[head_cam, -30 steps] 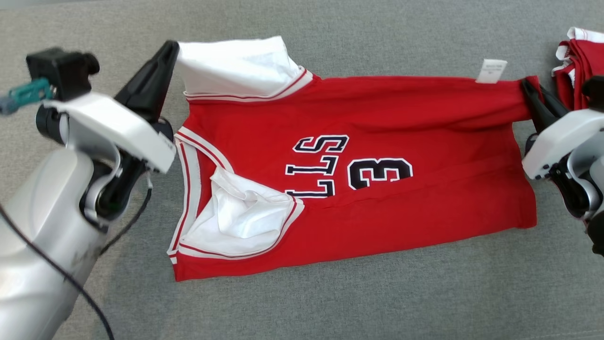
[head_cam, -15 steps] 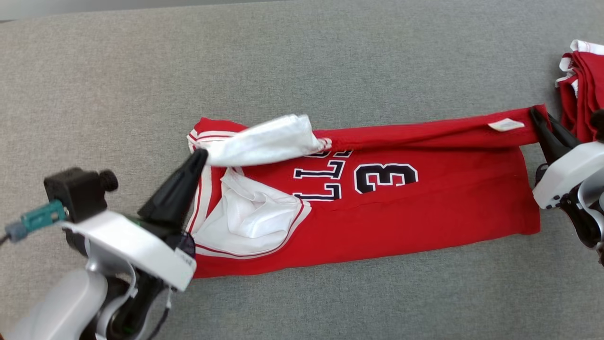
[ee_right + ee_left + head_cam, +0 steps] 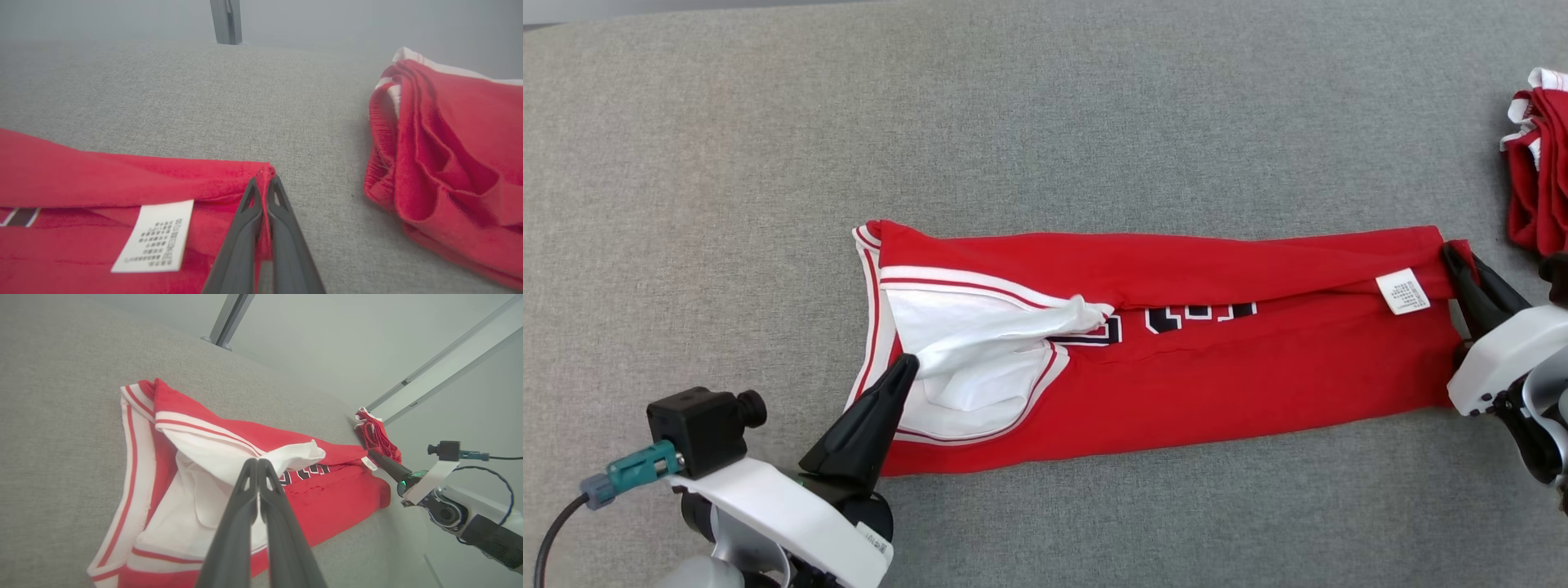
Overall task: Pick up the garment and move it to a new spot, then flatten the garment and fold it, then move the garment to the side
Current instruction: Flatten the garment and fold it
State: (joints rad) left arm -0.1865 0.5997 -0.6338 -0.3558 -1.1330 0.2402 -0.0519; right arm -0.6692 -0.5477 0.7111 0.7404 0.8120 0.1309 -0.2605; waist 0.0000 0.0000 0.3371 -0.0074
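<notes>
**Student:** What stands at the left of the head view?

**Instructor:** The left gripper [image 3: 907, 365], rising from the lower left corner. Its fingers are clenched, and the tips meet on the edge of the white lining [image 3: 964, 327] at the armhole end of the garment [image 3: 1217, 384].

**Student:** Where does the garment lie?

**Instructor:** It is a red jersey with white-and-red trim, stretched across the middle of the grey tabletop [image 3: 1045, 122]. It is folded lengthwise, the far half lying over the near half. Only the lower parts of the dark lettering [image 3: 1176, 317] show beneath the fold's edge.

**Student:** And toward the right end?

**Instructor:** A white care label [image 3: 1402, 291] lies face up on the folded layer. Just beside it, the right gripper [image 3: 1454, 255] is closed on the garment's far right corner. The right wrist view shows red hem pinched between the fingertips.

**Student:** What is farthest right?

**Instructor:** A pile of folded red cloth [image 3: 1535, 188] with white edging rests on the tabletop at the edge of the view, apart from the garment.
</notes>
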